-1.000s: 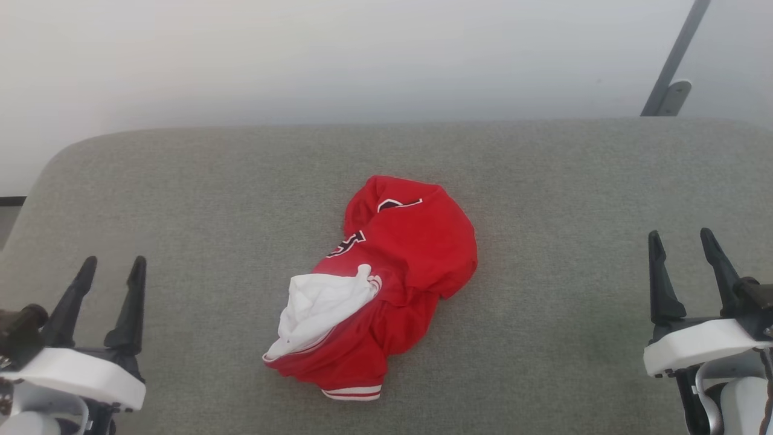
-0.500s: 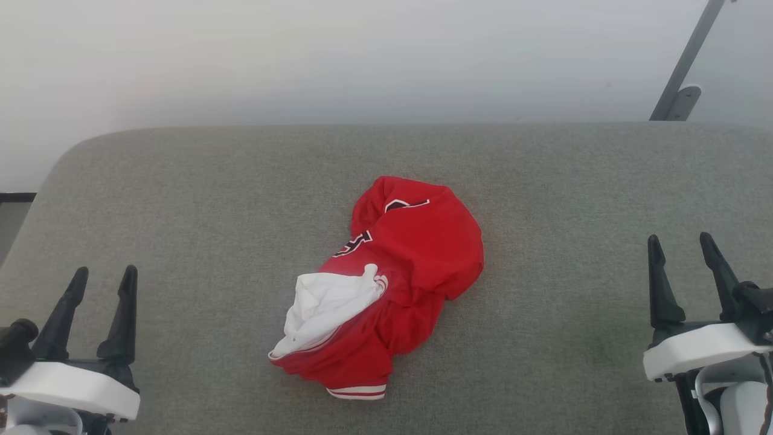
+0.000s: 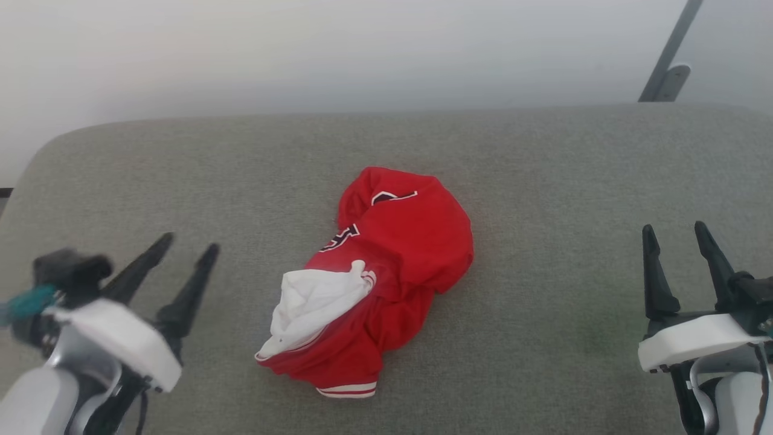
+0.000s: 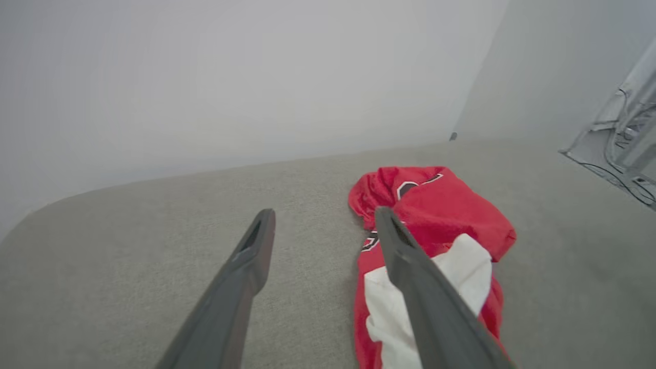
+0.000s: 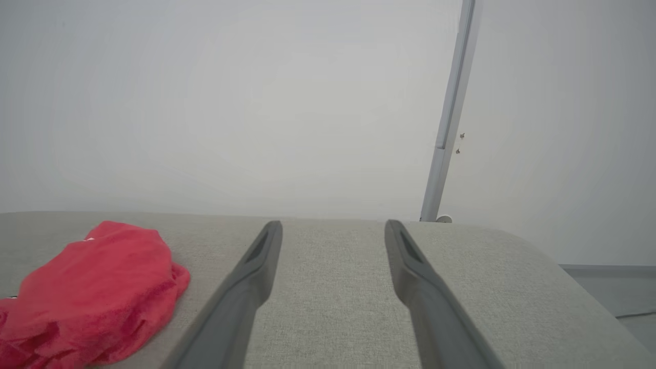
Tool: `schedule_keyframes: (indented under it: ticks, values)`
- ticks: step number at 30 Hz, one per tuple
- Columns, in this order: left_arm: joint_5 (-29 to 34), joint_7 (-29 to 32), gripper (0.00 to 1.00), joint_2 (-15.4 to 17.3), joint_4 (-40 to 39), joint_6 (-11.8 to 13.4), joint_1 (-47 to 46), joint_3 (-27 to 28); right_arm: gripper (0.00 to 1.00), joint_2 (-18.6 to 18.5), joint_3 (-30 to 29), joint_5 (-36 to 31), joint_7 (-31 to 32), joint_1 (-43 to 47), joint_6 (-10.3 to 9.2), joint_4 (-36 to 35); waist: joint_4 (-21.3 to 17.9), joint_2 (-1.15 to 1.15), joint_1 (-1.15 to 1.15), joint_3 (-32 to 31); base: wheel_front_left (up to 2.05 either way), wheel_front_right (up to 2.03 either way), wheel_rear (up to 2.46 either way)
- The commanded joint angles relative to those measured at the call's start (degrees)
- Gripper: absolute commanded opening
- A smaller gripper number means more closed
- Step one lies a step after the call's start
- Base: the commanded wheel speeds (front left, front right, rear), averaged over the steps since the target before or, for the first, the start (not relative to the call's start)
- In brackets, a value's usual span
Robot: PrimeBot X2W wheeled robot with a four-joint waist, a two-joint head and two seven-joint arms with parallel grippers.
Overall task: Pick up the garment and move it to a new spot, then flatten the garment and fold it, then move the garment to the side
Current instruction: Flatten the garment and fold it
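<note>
The garment is a crumpled red T-shirt with a white sleeve bunched on its near left side, lying mid-surface on the grey padded table. In the left wrist view the garment sits just right of my fingers, partly hidden behind one. My left gripper stands open and empty at the lower left, tilted toward the shirt but apart from it. At the lower right my right gripper is open, holding nothing, well clear of the cloth. The right wrist view has the garment at far left.
A pale wall rises behind the table. A grey slanted pole with a bracket stands at the back right. The table's rounded left edge curves down near my left arm. Bare grey surface lies on both sides of the shirt.
My left gripper has swung right toward the shirt, fingers now angled up-right. The camera shifted slightly. The right gripper and the garment have stayed put.
</note>
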Motion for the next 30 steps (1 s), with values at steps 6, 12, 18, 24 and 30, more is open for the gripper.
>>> schedule_keyframes:
  ticks: [6,12,18,24,30]
  values:
    - [-1.47,14.85,1.00,1.90,-3.54,-0.74,-7.83,-6.32,1.00,0.27,0.71,0.29,-0.57,-1.69,-0.02,0.93,-1.95,0.00,0.00,1.72,0.00,0.00,0.00]
    - [-2.85,30.16,1.00,2.69,-2.80,-0.35,-14.62,-12.26,1.00,1.20,1.70,0.45,-0.90,-3.59,-0.02,1.42,-4.42,0.00,0.00,4.37,0.00,0.00,0.00]
    - [-4.03,42.60,1.00,2.87,1.77,2.44,-18.69,-15.72,1.00,2.29,2.83,0.40,-1.16,-5.39,-0.01,2.33,-7.17,0.00,0.00,7.52,0.00,0.00,0.00]
    - [-4.73,50.53,1.00,2.63,6.62,6.27,-20.59,-17.11,1.00,3.04,2.95,0.31,-1.15,-6.60,-0.02,2.40,-9.02,0.00,0.00,9.44,0.00,0.00,0.00]
    - [-6.46,51.80,0.00,1.42,8.59,6.24,-21.84,-17.10,1.00,3.29,2.55,0.24,-1.15,-7.00,-0.02,2.25,-9.66,0.00,0.00,10.12,0.00,0.00,0.00]
